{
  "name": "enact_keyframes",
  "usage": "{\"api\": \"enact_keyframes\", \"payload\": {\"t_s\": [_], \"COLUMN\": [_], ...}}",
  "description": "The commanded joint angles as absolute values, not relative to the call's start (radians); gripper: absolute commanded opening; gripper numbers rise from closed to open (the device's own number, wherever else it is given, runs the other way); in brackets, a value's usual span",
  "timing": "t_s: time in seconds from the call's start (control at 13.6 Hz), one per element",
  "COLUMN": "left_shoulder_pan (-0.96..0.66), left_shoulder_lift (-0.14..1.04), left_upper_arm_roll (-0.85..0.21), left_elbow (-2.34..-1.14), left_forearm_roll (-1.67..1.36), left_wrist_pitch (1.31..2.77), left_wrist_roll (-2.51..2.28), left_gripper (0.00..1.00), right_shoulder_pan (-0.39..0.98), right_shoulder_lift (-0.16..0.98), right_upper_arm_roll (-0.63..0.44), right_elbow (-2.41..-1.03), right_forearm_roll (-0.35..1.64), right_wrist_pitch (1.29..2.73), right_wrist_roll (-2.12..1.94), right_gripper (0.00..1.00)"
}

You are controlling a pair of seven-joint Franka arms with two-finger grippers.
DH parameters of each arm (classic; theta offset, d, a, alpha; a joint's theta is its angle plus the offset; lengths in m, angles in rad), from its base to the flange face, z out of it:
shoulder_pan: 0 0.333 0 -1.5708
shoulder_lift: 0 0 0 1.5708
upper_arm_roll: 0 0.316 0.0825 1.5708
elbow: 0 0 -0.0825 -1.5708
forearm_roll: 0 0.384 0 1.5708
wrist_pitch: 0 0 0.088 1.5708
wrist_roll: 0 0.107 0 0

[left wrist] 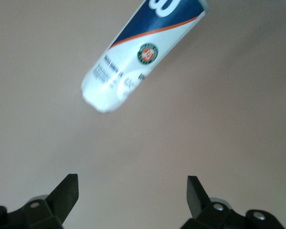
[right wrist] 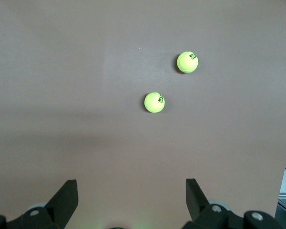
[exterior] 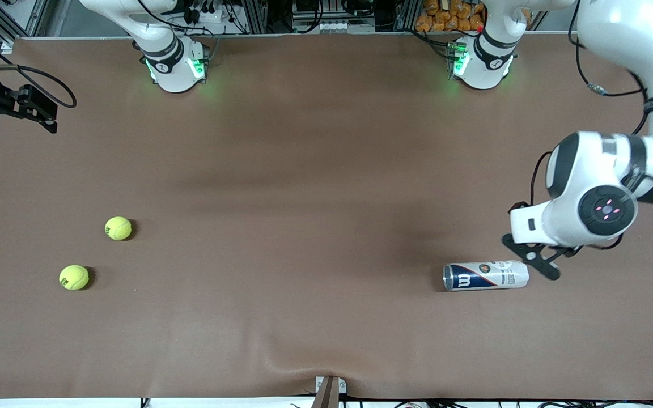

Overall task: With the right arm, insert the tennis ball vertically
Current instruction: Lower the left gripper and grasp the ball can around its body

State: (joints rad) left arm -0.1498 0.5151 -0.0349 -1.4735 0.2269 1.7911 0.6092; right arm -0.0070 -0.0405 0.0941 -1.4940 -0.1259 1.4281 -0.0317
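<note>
Brown table [exterior: 315, 170], wrinkled at its near edge. Two tennis balls [exterior: 118, 228] [exterior: 74, 277] lie toward the right arm's end; the right gripper [right wrist: 131, 200] gapes empty above. The can [exterior: 486, 275] lies sideways beneath the empty, wide left gripper [left wrist: 133, 200].

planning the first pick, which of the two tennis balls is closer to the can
The tennis ball farther from the front camera is closer to the can; the other ball lies nearer the camera and further toward the right arm's end of the table.
</note>
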Motion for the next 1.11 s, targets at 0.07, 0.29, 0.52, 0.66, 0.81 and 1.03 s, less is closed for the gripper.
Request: {"api": "enact_keyframes", "payload": {"t_s": [0.07,0.29,0.52,0.66,0.81,1.03], "left_shoulder_pan": [-0.170,-0.196,-0.218,-0.221,-0.221,-0.222], "left_shoulder_lift": [0.609,0.638,0.679,0.704,0.732,0.752], "left_upper_arm_roll": [-0.037,-0.037,-0.038,-0.037,-0.037,-0.037], "left_elbow": [-1.445,-1.445,-1.448,-1.448,-1.447,-1.448], "left_forearm_roll": [0.314,0.389,0.437,0.463,0.486,0.526], "left_wrist_pitch": [1.879,1.928,1.996,2.032,2.034,2.071], "left_wrist_roll": [0.797,0.819,0.837,0.838,0.836,0.833], "left_gripper": [1.00,1.00,1.00,1.00,1.00,1.00], "right_shoulder_pan": [-0.003,-0.003,-0.002,0.000,-0.005,-0.066], "right_shoulder_lift": [-0.034,-0.034,-0.034,-0.034,-0.032,-0.009], "right_upper_arm_roll": [0.100,0.101,0.101,0.101,0.101,0.098], "right_elbow": [-1.482,-1.482,-1.479,-1.477,-1.480,-1.489], "right_forearm_roll": [-0.140,-0.140,-0.140,-0.140,-0.141,-0.140], "right_wrist_pitch": [1.405,1.401,1.405,1.410,1.411,1.420], "right_wrist_roll": [-0.043,-0.044,-0.046,-0.045,-0.046,-0.093], "right_gripper": [1.00,1.00,1.00,1.00,1.00,1.00]}}
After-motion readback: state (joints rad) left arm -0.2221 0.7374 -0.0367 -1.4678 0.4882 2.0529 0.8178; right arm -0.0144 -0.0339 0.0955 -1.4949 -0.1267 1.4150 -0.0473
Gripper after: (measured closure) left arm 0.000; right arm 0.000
